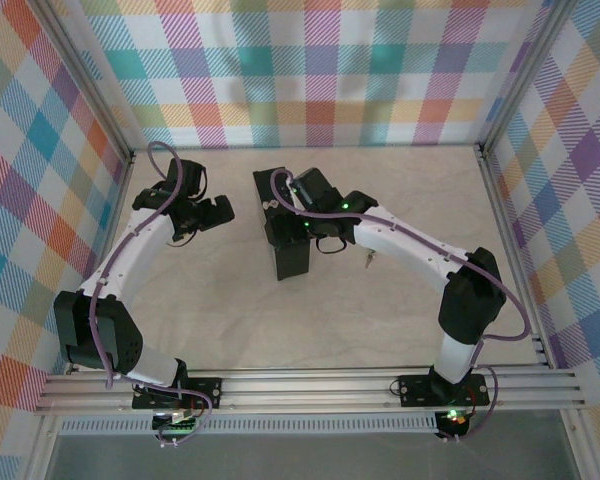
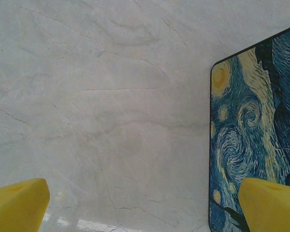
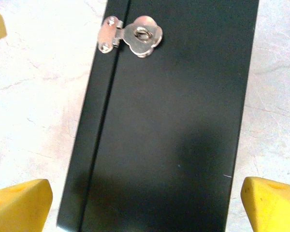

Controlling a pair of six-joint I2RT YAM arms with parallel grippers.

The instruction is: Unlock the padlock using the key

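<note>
Pale marbled table (image 1: 380,320); pastel plaid walls (image 1: 320,70) far, left, right; aluminium rail frame (image 1: 310,385) near edge.

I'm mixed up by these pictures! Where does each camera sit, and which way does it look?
Top: above and behind, looking down at table, box, left arm, right arm.
Left wrist: facing down at table and the box's painted lid; left gripper shows.
Right wrist: facing down at the box's clasp; right gripper shows.
All three share the box.

A box (image 1: 292,262) stood near the middle of the table (image 1: 400,320). The left gripper (image 1: 220,213) was just left of it, the right gripper (image 3: 146,205) above its side with the clasp (image 3: 134,36). A tiny item (image 1: 368,259) lay right of the box.
</note>
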